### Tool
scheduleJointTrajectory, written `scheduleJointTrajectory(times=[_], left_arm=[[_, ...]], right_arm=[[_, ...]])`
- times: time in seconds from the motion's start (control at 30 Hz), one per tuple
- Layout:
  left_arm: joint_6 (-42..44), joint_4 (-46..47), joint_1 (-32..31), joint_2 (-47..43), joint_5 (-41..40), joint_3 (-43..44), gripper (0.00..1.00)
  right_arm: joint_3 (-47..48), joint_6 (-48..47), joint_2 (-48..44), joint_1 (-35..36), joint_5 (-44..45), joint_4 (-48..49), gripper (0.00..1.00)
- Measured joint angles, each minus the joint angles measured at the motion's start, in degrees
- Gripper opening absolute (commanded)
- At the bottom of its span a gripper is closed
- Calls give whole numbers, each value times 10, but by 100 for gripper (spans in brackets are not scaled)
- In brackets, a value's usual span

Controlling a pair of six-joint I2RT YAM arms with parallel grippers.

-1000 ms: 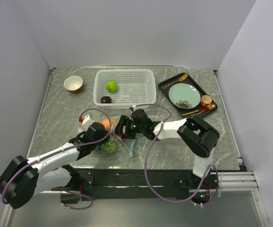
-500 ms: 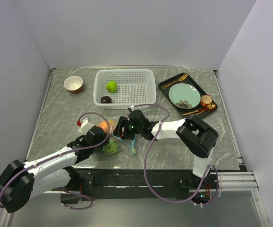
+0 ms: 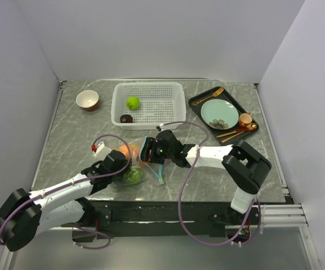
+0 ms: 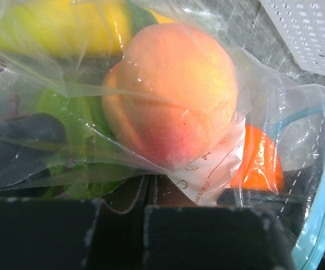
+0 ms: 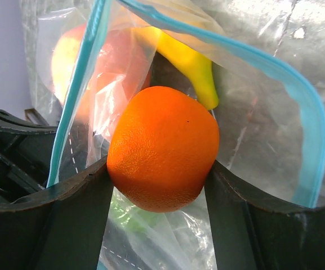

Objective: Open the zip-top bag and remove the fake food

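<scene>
The zip-top bag (image 3: 135, 169) lies near the table's front edge, its teal zip strip (image 5: 311, 121) parted into an open mouth. My right gripper (image 5: 160, 174) is at that mouth, shut on the orange (image 5: 162, 147); it shows in the top view (image 3: 148, 151) too. My left gripper (image 4: 149, 197) is shut on the bag's plastic (image 4: 263, 90) at the other end, and shows in the top view (image 3: 119, 163). Inside the bag I see a peach (image 4: 173, 90), a yellow banana (image 5: 189, 63), a green fruit (image 4: 66, 112) and dark grapes (image 4: 30, 132).
A white perforated basket (image 3: 173, 107) behind the bag holds a green fruit (image 3: 132, 102) and a dark brownish piece (image 3: 127, 118). A small bowl (image 3: 87, 99) stands back left. A black tray (image 3: 197, 103) back right carries a pale-green plate (image 3: 219, 113), a cup (image 3: 245, 119) and gold cutlery.
My left gripper has stayed in place at the bag's end. The right arm's elbow has swung right, and the zip strip has shifted with it. The left grip has held, and the right has just closed on the orange.
</scene>
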Motion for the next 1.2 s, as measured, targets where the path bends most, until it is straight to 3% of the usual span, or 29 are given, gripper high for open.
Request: scheduleJointTrajectory(times=[0.8, 1.2], left_arm=[[-23, -7, 0, 11, -5, 4, 1], [-25, -9, 0, 11, -6, 4, 1]], right_arm=[[-27, -62, -77, -2, 89, -89, 61], [-31, -103, -229, -68, 118, -175, 61]])
